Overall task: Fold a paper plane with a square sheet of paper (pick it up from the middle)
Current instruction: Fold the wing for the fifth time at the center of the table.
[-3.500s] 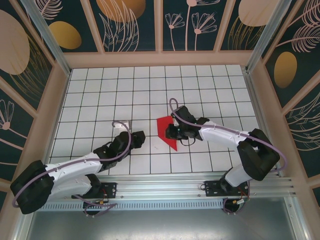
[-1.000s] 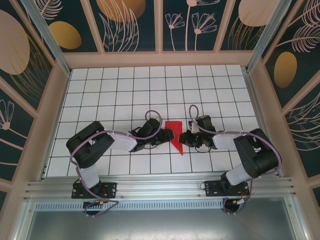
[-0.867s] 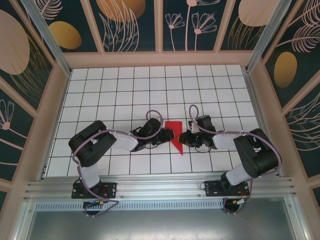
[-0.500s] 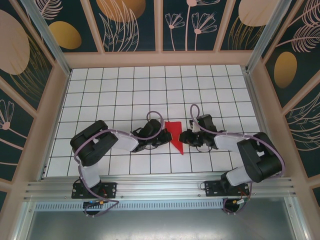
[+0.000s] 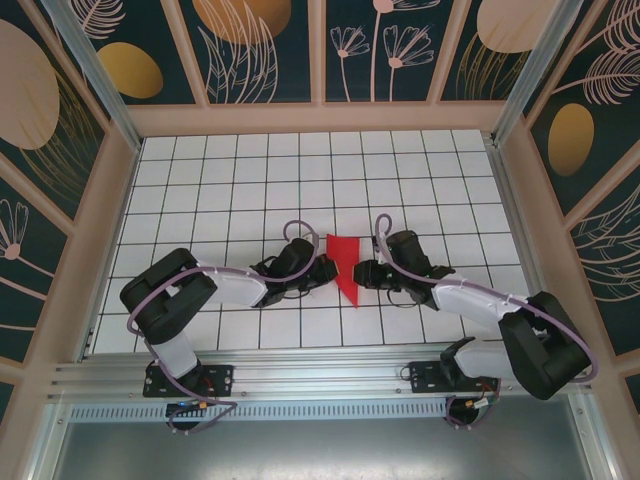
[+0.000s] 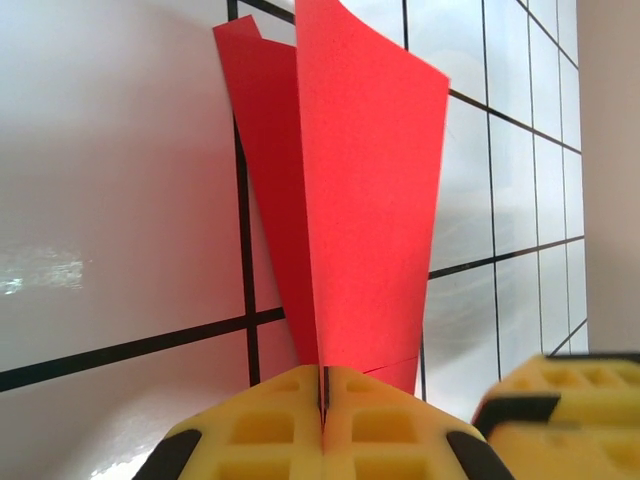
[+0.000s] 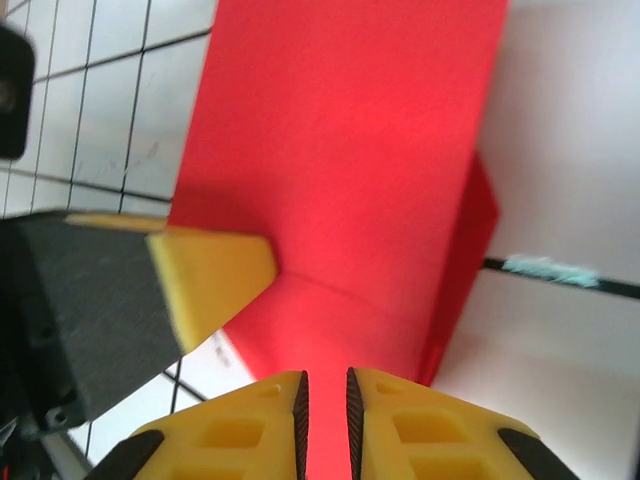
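Closed since a moment ago: left pincer (image 5: 328, 270), pinching thin red paper (image 5: 345, 268) folded to a point, near the table's (image 5: 200, 200) front edge; right pincer (image 5: 362, 272) part open at it.

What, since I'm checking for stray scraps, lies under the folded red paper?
Around the folded red paper the white gridded tabletop shows bare. The patch directly beneath it is covered by the paper, so anything lying there cannot be seen.
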Available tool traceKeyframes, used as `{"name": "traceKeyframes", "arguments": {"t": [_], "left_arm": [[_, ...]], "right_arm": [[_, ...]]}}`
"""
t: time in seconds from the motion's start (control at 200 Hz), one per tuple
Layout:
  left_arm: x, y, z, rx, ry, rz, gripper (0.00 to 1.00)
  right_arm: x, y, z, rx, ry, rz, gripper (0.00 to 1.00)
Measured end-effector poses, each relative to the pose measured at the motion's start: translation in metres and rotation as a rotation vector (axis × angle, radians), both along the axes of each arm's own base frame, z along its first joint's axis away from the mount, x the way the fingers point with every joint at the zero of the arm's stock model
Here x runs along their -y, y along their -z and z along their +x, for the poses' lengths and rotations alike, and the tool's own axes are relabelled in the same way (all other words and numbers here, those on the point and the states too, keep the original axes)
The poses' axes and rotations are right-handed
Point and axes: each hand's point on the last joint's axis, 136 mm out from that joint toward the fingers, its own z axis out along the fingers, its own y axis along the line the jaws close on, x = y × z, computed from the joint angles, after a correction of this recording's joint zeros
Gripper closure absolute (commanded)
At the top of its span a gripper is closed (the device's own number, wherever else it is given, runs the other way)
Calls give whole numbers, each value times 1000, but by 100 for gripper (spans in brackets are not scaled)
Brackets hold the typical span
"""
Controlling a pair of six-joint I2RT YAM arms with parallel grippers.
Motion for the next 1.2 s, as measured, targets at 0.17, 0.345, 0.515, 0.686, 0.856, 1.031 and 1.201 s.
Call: {"name": "traceKeyframes", "arguments": {"t": [0.17,0.345,0.515,0.686,0.856,1.031,1.201], "left_arm": [[0,1,-1,-4,5,0,100],[1,3,-3,-12,12,2,100],[1,8,-5,-26,21,6,88],[0,14,-7,-33,30,24,64],[-1,15,-7,-21,42,37,58],[-3,15,-1,-9,46,41,56],[-5,15,8,-7,59,24,58]], "right_arm": [[-4,13,-1,-48,12,-4,81],[-6,35,-5,-130,16,-15,82],[0,51,-5,-167,42,-59,82],[-1,52,-4,-174,27,-58,83],[0,54,-4,-189,0,-61,86],[-1,55,-4,-191,-54,-64,87],[-3,55,-4,-161,-114,-83,87]]}}
